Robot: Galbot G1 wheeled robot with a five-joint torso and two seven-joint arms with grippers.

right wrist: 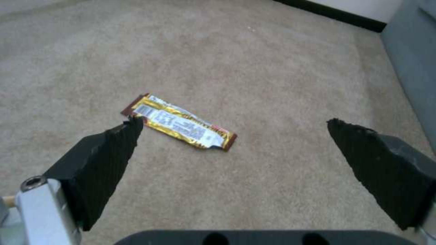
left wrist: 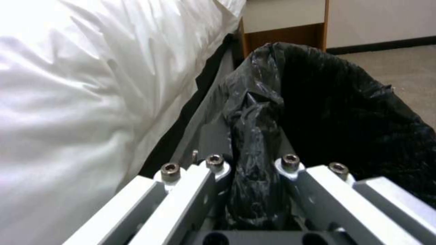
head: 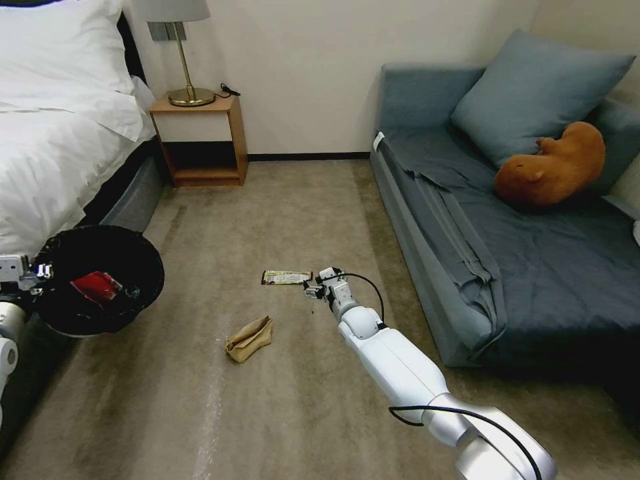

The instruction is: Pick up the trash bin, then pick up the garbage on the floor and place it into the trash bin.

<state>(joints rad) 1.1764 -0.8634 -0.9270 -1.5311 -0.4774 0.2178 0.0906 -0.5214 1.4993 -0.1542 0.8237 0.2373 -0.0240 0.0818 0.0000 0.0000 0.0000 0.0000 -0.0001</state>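
1. Closest in, the right arm stretches out low over the carpet from the bottom right of the head view, with the right pincer at the end of it. The wrist camera shows its two dark pads spread wide apart with nothing between them, so it's wide open and not holding anything.
2. The left pincer sits at the left edge of the head view, clamped on the rim of the trash bin. In the left wrist view a bunched fold of the black bag is squeezed between the grey fingers, and the bin is held up just beside the bed.
3. Inside the bin there's a crumpled red-and-white wrapper lying on the black liner. Can't make out anything else in there for sure.
4. The tan paper bag is on the carpet, crumpled, between the bin and the right arm, touching neither.
5. A bit farther out, the dark-and-gold snack wrapper lies flat on the floor just ahead of the right pincer. From the wrist camera, one end of it lines up with the tip of one pad, but I can't tell if they're actually touching.
6. Further back: a blue-grey sofa on the right with a brown plush animal on it, and a wooden nightstand by the wall.
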